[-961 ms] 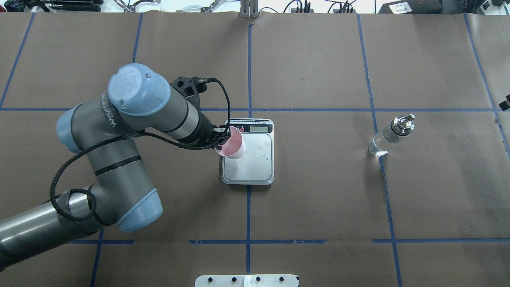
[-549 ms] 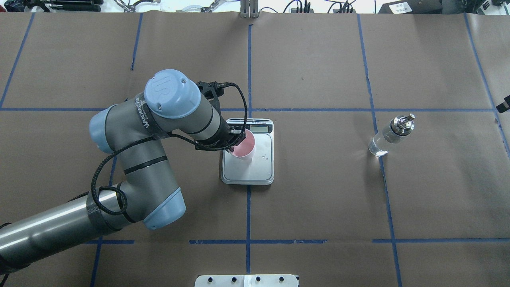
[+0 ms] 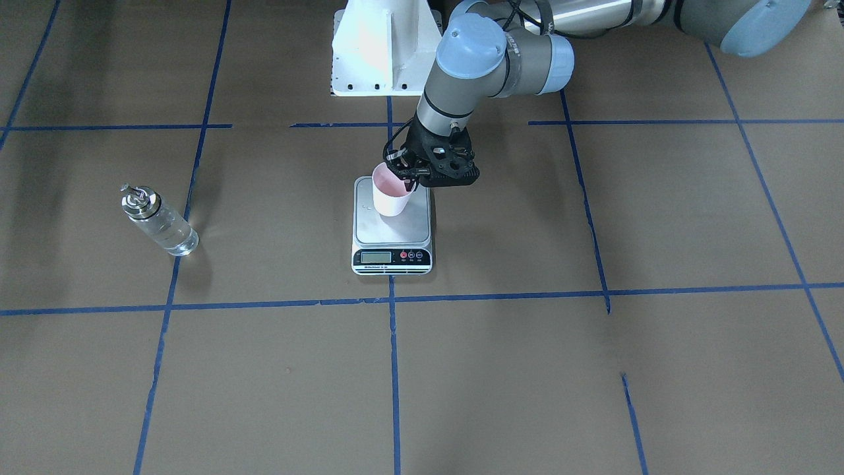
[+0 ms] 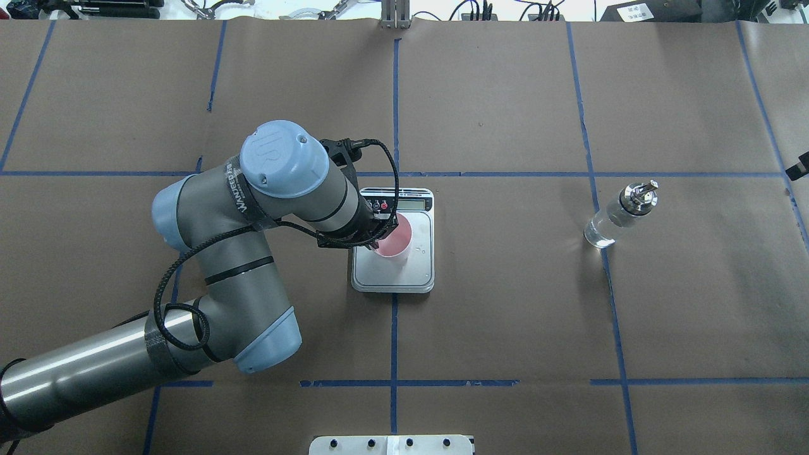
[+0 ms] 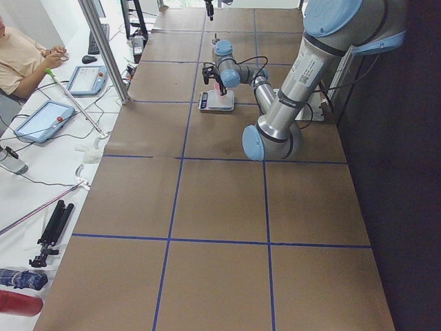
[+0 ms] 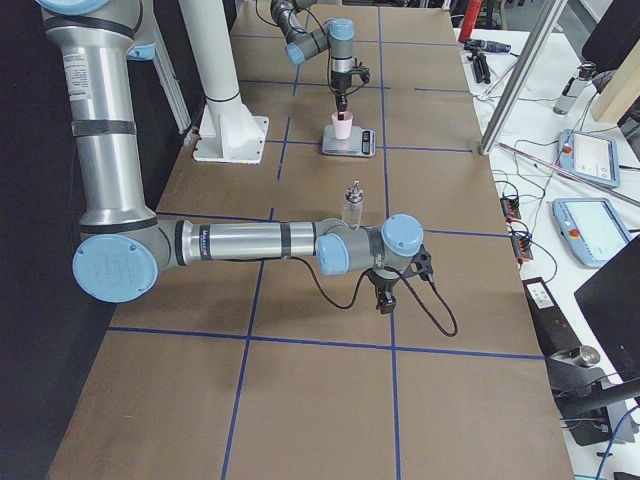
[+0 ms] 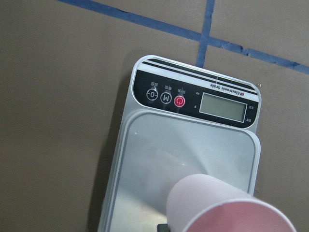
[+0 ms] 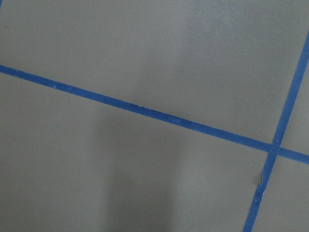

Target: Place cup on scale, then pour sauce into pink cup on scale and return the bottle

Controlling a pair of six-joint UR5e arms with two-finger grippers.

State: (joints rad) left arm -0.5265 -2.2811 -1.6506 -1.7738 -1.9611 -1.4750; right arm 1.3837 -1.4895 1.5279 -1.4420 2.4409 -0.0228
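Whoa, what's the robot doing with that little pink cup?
The left gripper is pinching the pink cup by its rim and holding it upright over the scale. It's hard to tell whether the cup already touches it. The bottle stands alone on the table, untouched, so nothing is poured yet. The right gripper hangs over the table, away from the scale.
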